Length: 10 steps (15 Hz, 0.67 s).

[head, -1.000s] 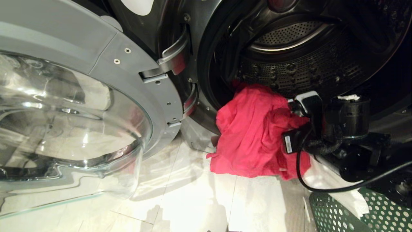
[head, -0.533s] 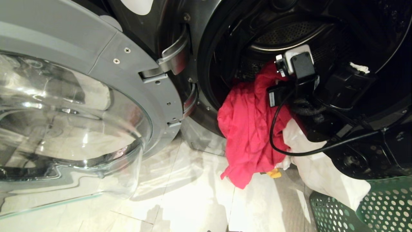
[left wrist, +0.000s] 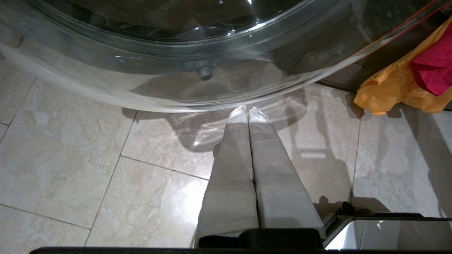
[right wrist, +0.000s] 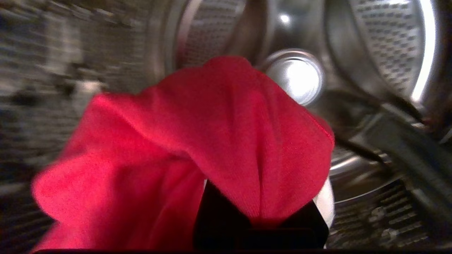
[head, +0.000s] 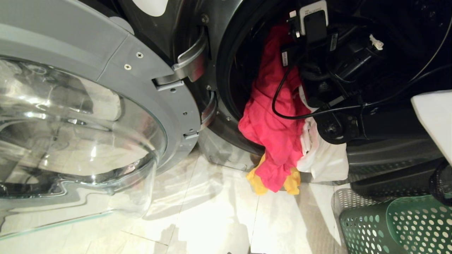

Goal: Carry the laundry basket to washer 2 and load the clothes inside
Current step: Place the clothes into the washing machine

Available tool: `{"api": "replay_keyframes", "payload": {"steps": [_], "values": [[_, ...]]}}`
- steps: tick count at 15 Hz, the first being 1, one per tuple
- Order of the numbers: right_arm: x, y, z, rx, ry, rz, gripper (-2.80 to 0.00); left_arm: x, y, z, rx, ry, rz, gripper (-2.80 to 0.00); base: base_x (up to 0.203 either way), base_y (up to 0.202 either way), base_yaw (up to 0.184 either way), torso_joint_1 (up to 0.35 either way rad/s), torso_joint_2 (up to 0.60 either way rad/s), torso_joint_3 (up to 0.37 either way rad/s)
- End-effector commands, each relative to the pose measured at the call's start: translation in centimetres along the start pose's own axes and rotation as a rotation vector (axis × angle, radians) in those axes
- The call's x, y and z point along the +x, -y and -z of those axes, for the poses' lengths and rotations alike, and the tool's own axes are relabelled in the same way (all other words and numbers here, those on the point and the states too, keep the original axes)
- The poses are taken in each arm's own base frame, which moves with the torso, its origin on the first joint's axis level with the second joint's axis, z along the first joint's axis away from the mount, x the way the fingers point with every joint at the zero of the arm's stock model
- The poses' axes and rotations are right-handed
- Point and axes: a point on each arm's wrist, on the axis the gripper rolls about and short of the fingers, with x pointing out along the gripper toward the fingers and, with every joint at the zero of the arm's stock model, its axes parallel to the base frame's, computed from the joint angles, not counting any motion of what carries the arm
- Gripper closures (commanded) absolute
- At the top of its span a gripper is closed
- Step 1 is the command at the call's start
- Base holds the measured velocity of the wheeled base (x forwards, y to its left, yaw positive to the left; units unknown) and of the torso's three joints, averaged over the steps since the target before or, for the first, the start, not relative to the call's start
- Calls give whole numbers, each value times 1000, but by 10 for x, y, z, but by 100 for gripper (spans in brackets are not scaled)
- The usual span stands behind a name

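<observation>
Step in hand: loading. Right gripper (right wrist: 261, 211) is inside the mouth of the washer (head: 226, 88), jaws clamped on the pink-red garment (head: 275, 116) — head view shows the arm reaching in through the opening, cloth trailing from it down over the door sill. Orange-yellow garment (head: 257, 183) and white garment (head: 325, 158) hang with it, lower ends outside the drum, near the floor (head: 212, 218). Laundry basket (head: 395, 225) sits on the floor just beside the washer, on the robot's right. No numeral label visible, so washer no. can't be confirmed.

Next move, by judgement: carry the bundle deeper before letting go; the tails hanging out must clear the sill or they'll drop back or foul the door (head: 88, 116).

View differences: rt wrist view shows only the red cloth over the fingers and the perforated drum (right wrist: 385, 46) beyond — not the dangling ends. Left wrist view shows the left gripper (left wrist: 247, 111) parked low over the tiles, jaws together, empty, under the open glass door; the yellow hem shows off to one side
</observation>
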Motion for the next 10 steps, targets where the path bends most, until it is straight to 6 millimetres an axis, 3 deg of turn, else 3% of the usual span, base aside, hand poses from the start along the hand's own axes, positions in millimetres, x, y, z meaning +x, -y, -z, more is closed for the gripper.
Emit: {"api": "replay_keyframes", "payload": {"steps": [1,6,9,10], "values": [[4,-17,40,-43,-37,-5,0,1,0,2,0,-9,-1,0,0,0,0,0,0,0],[2,-20,86,-111,-160,-55,0,1,0,2,0,-9,-1,0,0,0,0,0,0,0],[2,-18,85,-113,-169,-70,0,1,0,2,0,-9,-1,0,0,0,0,0,0,0],[2,-17,82,-100,-158,-84,-280,1,0,2,0,-9,-1,0,0,0,0,0,0,0]]}}
